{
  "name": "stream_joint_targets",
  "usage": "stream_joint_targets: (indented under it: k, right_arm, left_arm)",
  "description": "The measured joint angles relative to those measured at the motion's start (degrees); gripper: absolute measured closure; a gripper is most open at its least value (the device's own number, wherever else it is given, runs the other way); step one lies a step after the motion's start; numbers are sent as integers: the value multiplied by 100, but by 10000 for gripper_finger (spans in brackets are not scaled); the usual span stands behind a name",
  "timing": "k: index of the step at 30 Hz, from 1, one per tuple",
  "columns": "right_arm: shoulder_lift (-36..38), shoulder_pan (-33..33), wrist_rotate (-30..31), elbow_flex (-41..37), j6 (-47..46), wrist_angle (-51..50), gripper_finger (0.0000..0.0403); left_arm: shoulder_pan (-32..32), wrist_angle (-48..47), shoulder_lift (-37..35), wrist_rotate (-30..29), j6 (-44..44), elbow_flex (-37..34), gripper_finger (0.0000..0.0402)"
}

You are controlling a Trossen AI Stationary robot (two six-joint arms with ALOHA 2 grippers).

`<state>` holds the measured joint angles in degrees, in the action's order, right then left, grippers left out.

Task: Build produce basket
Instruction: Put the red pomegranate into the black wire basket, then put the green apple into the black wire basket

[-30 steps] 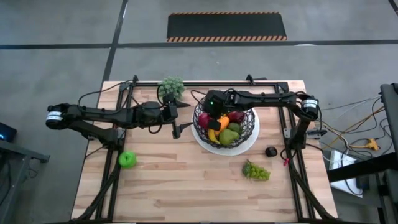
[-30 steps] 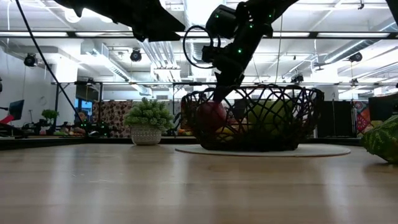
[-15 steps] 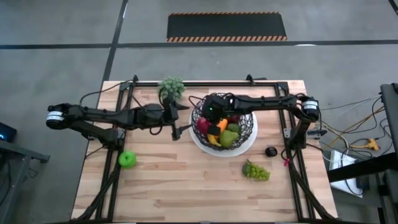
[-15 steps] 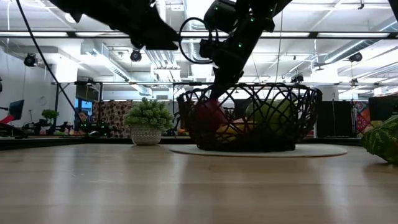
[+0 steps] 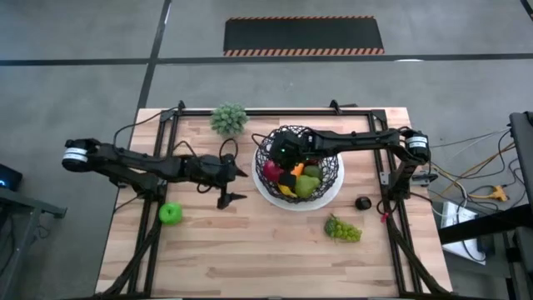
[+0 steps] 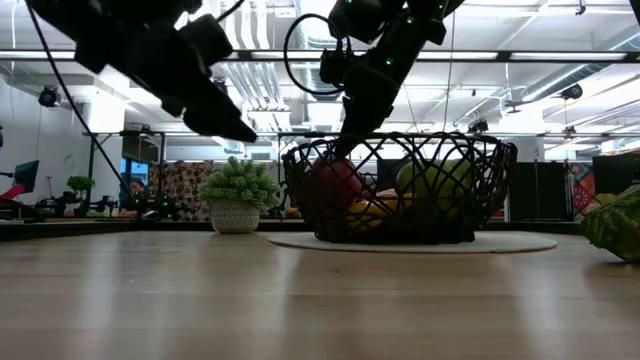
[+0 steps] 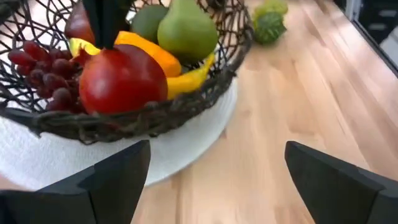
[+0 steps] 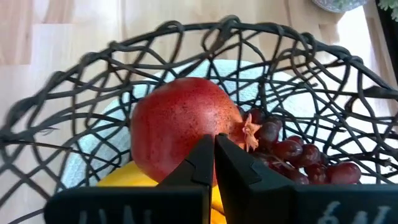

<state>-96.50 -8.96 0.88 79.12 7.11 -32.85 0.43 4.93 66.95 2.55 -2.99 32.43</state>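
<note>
The black wire basket [image 5: 333,177] stands on its white plate [image 5: 331,197] at mid table. It holds a red round fruit [image 8: 180,118], purple grapes [image 8: 298,158], a pear [image 7: 186,28], a banana [image 7: 196,74] and an orange piece [image 7: 149,50]. My right gripper [image 8: 214,142] reaches down into the basket, shut, with its tips at the red fruit. My left gripper [image 5: 236,185] hangs open just left of the basket, facing it, with nothing between its fingers. A green apple [image 5: 170,213] and green grapes [image 5: 342,228] lie on the table. My right gripper sets its shut fingertips [image 8: 202,155] against the red fruit's upper side [image 8: 199,127], beside the fruit's small crown. The fingers slant down into the basket from the table's right. The fruit lies in the basket among the other produce.
A potted plant [image 5: 229,117] stands at the far edge, left of the basket. A small black object [image 5: 362,202] lies right of the plate. Bare wood stretches along the near half of the table. Black frame rails run down both sides.
My left gripper has sunk and come toward the near edge, away from the potted plant, and has stayed open. My right gripper has moved slightly toward the near edge inside the basket, and the basket with its plate has slid a little to the left.
</note>
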Motion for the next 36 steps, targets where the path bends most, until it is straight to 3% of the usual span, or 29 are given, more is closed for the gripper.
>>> stream_joint_targets:
  k: [14,24,29,36]
  right_arm:
    - [23,438,34,10,-354,8,394]
    - [6,473,58,-84,-452,164,394]
    - [-7,473,-266,-146,-407,167,394]
    - [-14,473,-242,-324,-452,185,394]
  left_arm:
    - [9,1695,1158,-1509,-116,-10,47]
    - [-2,1932,1536,-1680,-244,114,47]
    - [5,1941,1532,-1808,-264,114,47]
    - [9,1950,1503,-1812,-264,104,47]
